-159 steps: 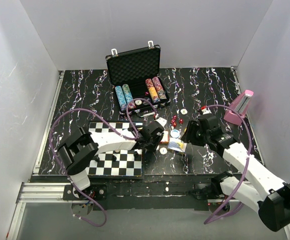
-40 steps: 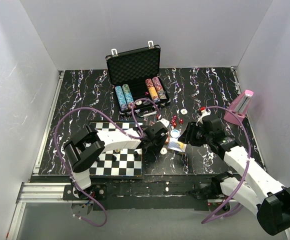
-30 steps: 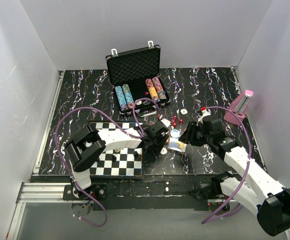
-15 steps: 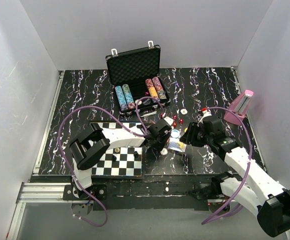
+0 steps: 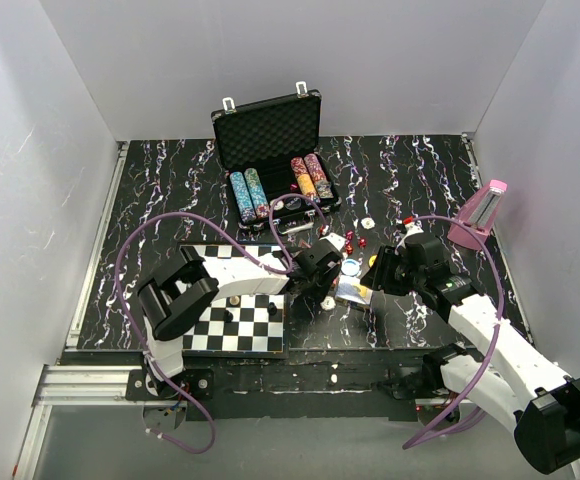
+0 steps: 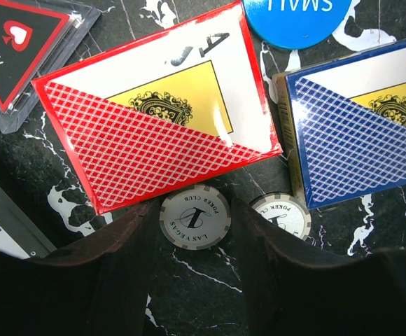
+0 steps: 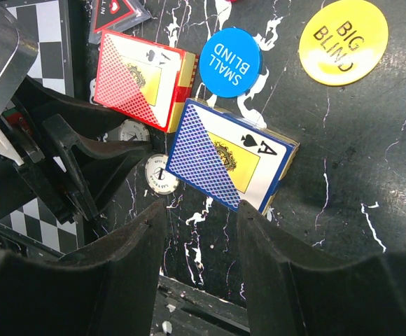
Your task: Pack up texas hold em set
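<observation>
The black case [image 5: 270, 130] stands open at the back, with rows of chips [image 5: 248, 192] in its tray. On the mat lie a red card deck [image 6: 157, 105], a blue card deck [image 6: 360, 129], a blue "small blind" button [image 6: 297, 21] and a yellow "big blind" button [image 7: 343, 42]. My left gripper [image 6: 194, 210] is down on the mat. Its fingers stand on both sides of a flat white poker chip [image 6: 194, 218], just below the red deck. A second white chip [image 6: 281, 213] lies right of it. My right gripper [image 7: 201, 210] hangs open at the blue deck's near corner.
A chessboard [image 5: 232, 325] with pieces lies under my left arm. A pink metronome [image 5: 480, 215] stands at the right wall. Red dice [image 5: 355, 242] and a white button [image 5: 367, 223] lie behind the decks. A clear "all in" triangle [image 6: 21, 49] sits left of the red deck.
My left gripper slid right toward the decks and its jaws opened wider around the white chip. The right arm has barely shifted.
</observation>
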